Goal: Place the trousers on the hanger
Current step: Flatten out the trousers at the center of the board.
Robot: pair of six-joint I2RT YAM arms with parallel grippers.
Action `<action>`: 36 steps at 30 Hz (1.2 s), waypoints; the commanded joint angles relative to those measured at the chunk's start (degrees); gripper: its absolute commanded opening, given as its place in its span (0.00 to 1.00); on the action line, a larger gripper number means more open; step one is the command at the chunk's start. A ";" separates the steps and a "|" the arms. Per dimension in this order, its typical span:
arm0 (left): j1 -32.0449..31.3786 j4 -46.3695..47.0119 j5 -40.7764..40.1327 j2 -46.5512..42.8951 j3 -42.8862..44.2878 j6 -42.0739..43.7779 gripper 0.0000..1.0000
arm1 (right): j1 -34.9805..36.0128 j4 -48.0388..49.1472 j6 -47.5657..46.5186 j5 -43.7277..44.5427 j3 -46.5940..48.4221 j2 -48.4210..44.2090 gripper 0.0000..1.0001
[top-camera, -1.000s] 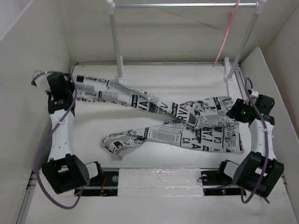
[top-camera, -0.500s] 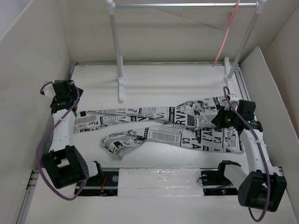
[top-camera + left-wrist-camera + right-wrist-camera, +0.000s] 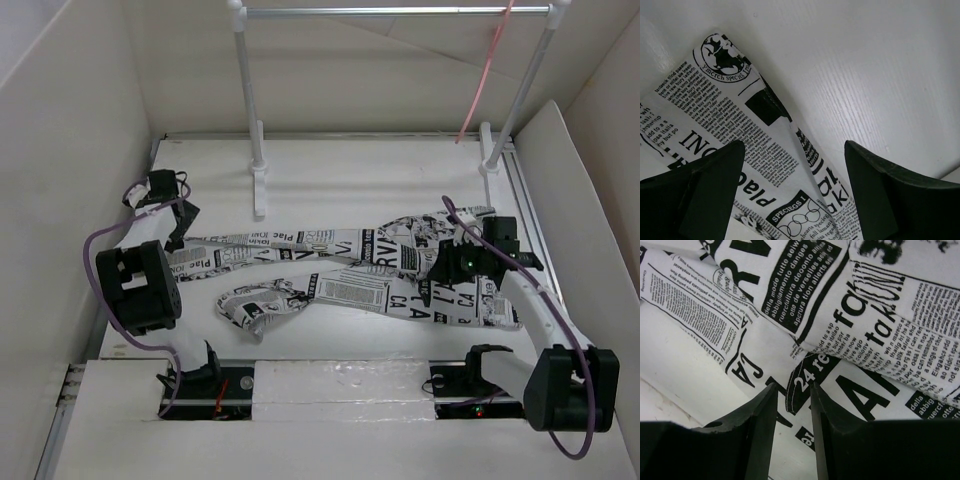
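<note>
The trousers (image 3: 380, 265) lie mid-frame, long axis left to right: waist at right, 2 legs pointing left. The left gripper (image 3: 794, 150) gapes wide over the upper leg's end. The right gripper (image 3: 793, 390), narrowed, sits on the waist; whether it pinches cloth is unclear. The hanger (image 3: 485, 75) hangs upper right.

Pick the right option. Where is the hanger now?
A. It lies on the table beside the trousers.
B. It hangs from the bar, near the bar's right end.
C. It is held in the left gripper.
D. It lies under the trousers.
B: the hanger hangs by its hook from the bar near the right post, well away from the trousers, which lie on the table.
</note>
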 commanded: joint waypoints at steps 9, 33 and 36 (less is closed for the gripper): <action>-1.10 -1.92 -4.28 8.53 4.19 -1.48 0.57 | 3.47 0.45 -0.90 -1.07 2.32 -2.43 0.39; -8.41 -3.06 4.50 -7.95 26.61 -1.47 0.00 | 4.00 0.89 -2.13 0.87 10.14 1.61 0.39; -8.41 -1.40 3.45 -12.78 22.75 -2.00 0.00 | 4.00 0.45 -2.74 0.96 11.02 2.14 0.39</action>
